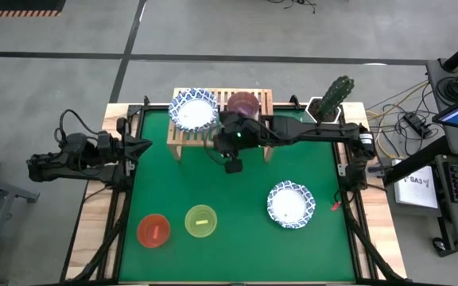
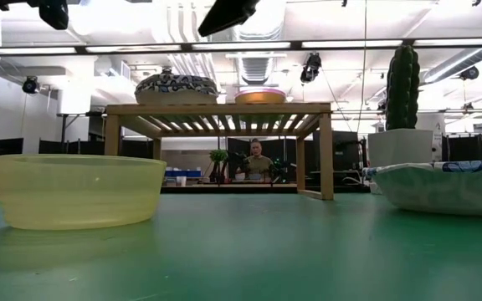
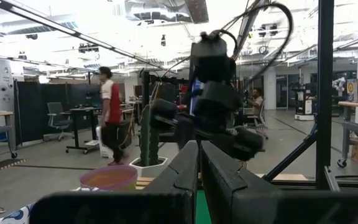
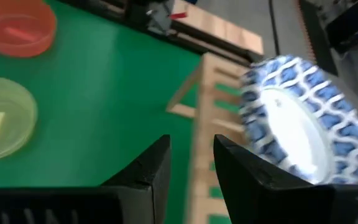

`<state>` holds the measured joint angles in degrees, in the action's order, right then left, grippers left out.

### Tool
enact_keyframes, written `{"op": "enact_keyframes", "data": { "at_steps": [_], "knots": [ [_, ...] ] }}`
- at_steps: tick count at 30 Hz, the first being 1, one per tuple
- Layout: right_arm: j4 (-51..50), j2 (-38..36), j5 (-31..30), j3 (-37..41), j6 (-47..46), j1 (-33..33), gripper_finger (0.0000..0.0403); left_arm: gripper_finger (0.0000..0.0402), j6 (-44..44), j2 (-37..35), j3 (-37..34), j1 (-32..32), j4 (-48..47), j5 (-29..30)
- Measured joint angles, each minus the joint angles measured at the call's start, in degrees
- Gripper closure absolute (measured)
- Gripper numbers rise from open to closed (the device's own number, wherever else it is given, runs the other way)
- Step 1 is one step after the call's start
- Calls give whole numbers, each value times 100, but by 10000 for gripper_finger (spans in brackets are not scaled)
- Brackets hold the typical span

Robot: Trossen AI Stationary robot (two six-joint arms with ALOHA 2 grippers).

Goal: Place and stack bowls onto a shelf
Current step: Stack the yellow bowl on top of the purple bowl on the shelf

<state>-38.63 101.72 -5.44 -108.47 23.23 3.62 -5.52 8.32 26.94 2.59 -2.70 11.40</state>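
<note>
Bowls sit in two groups: a white bowl with blue rim (image 1: pixel 193 110) and a purple bowl (image 1: pixel 243 102) already on the shelf (image 1: pixel 263 98), and three loose on the green tabletop (image 1: pixel 237 199) — another blue-rimmed bowl (image 1: pixel 290 204) on the right side, a yellow bowl (image 1: pixel 201 221) and a red bowl (image 1: pixel 153 230) near the front left.

Right claw (image 1: pixel 233 163) hangs above the tabletop just in front of the shelf, fingers spread with a narrow gap and nothing between them. Its wrist view looks down past the fingers (image 4: pixel 146 171) at the shelf edge and the blue-rimmed bowl on it, with yellow and red bowls farther off.

Left claw (image 1: pixel 140 146) waits at the left edge of the tabletop, fingers pressed together, empty.

Key relation: the loose blue-rimmed bowl lies toward the front right from the right claw, on the right arm's own side, so the right arm is probably the better reach for it. Yellow and red bowls lie toward the front left, roughly between the two arms; from overhead the right claw looks about as near to the yellow one as the left claw, hard to call. Bowls are round, so no long axis matters; a rim pinch works from any side.

Cactus pot (image 1: pixel 332 102) stands beside the shelf's right end, clear of the loose bowls.
</note>
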Motion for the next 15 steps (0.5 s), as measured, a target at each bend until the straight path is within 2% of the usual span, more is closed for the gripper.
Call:
{"op": "enact_keyframes", "data": {
  "at_steps": [6,15],
  "knots": [
    [289,-617,-15,1009,-514,-316,304,402,0,4,0,0,-2,0],
    [1388,-1473,-10,2668,-1076,-777,320,402,25,77,0,0,10,0]
  ]
}}
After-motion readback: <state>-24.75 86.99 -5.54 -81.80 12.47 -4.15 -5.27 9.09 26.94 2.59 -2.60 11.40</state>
